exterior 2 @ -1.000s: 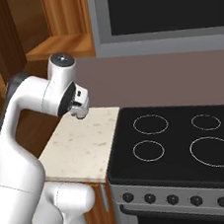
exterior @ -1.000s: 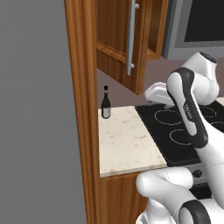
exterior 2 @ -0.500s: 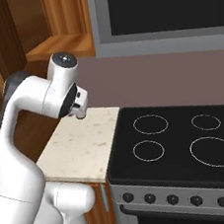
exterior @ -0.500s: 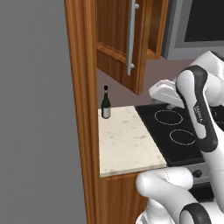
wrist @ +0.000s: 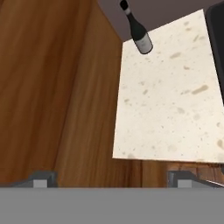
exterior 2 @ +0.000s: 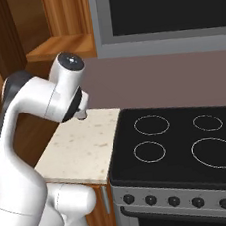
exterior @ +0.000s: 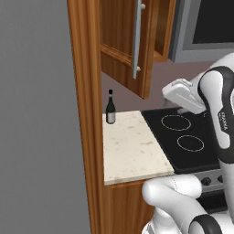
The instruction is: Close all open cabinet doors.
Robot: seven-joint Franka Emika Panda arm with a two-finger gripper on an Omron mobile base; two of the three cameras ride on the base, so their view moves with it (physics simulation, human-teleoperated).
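Door point(exterior: 130, 43) hangs open above the counter point(exterior: 132, 146), handle point(exterior: 136, 39) vertical; it sits up and left of your gripper point(wrist: 111, 178), whose spread fingertips point down, holding nothing.

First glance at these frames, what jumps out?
The open cabinet door, swung out over the speckled counter, its long silver handle facing the left base camera. Next, the lone dark wine bottle upright at the counter's back corner against the tall wooden side panel, and the black cooktop beside it.
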